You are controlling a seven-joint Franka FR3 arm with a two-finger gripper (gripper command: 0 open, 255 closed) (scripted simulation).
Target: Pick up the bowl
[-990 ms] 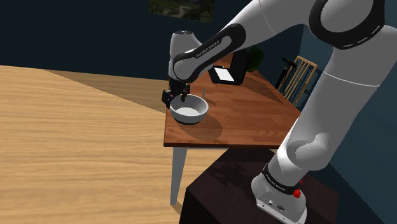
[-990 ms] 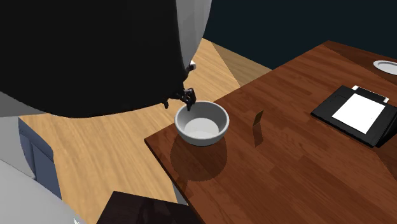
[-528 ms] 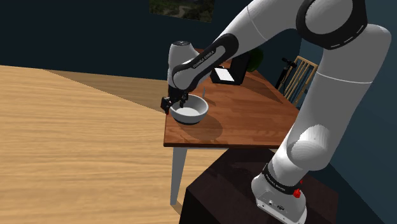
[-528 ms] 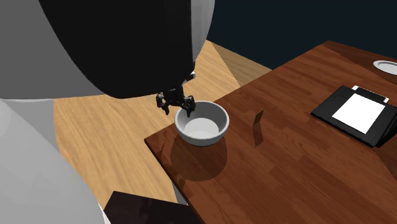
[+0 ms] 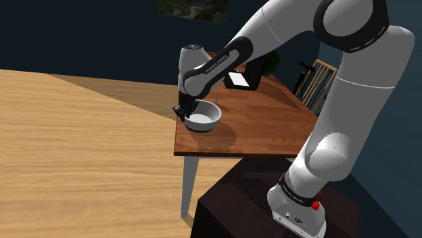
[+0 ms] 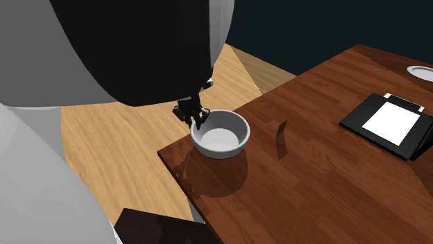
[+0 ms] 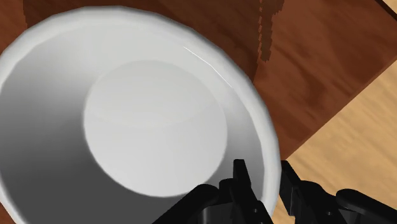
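**Gripper pinched on the bowl's rim at the surface's corner**

The white bowl (image 5: 203,119) (image 6: 222,138) (image 7: 146,127) sits upright on the dark wooden surface (image 5: 260,132) (image 6: 326,180), close to the corner nearest the shoulder view's left edge. Its base rests on the wood.

The black gripper (image 5: 183,115) (image 6: 196,121) (image 7: 263,172) comes down on the side of the bowl that faces that edge. Its fingers (image 7: 240,184) stand only narrowly apart and straddle the rim. One is inside the bowl and one outside, and in the wrist view both press against the thin white wall — a pinch on the rim.

A small brown card (image 6: 281,129) stands upright just beyond the bowl, towards the second exterior view's right. Further along the surface lies a black pad (image 6: 388,125) with a white sheet on top. A white plate (image 6: 420,72) is at the far edge, well apart from the bowl.

A light wooden floor (image 5: 74,155) spreads below the surface, and the dark stand (image 5: 230,209) is at the shoulder view's lower right.
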